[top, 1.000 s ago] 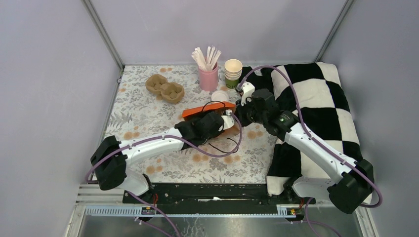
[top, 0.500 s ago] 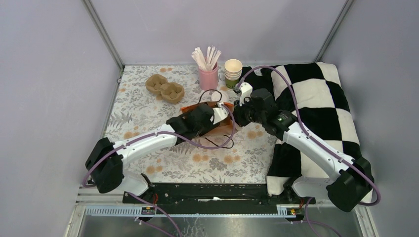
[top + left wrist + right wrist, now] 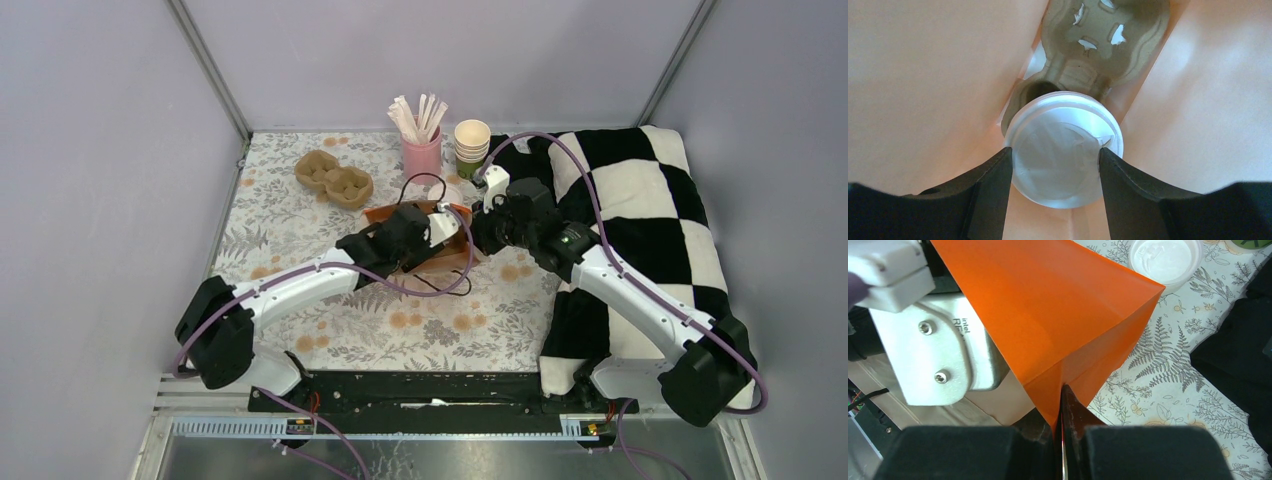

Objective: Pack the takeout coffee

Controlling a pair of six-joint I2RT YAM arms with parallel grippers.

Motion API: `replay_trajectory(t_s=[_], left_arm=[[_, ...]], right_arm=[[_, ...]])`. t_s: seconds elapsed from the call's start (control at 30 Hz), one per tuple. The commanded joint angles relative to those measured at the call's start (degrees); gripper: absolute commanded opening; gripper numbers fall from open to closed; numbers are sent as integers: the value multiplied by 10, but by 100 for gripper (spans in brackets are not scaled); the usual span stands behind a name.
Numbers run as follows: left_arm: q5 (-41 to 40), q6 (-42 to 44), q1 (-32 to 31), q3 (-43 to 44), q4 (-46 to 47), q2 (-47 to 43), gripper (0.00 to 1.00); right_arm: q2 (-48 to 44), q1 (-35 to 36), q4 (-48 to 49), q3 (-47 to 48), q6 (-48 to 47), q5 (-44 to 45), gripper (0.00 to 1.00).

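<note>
Left claw is pinching the lidded takeout coffee inside the orange bag, mid-bench toward the far edge; right claw is clamping the bag's rim. Best keeping it level, lowering straight into the pulp carrier.
</note>
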Motion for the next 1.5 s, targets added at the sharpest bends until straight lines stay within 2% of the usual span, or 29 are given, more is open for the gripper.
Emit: replay_trajectory(t_s=[0.0,0.3,0.7,1.1,1.17,1.3,1.47], left_arm=[[33,-34,15,-20,-37,39,40],[27,-56,15,29,-68,36,47],[51,-91,12,83,-127,-20,77],[77,-154,-13,144,-185,-40,92],[77,-160,-14,152,-193,-44,98],[93,-176,-15,172,-208,-53,99],[166,-210,-15,216,-232,-43,99]], right_arm=[[3,-4,-17,20,-4,-13,9],[5,-4,-22,30,-3,5,10],[30,-4,-36,66,22,39,13],[60,-3,-76,119,59,80,15],[59,-3,-81,121,64,85,15],[64,1,-107,138,66,105,15],[90,14,-154,182,66,129,16]])
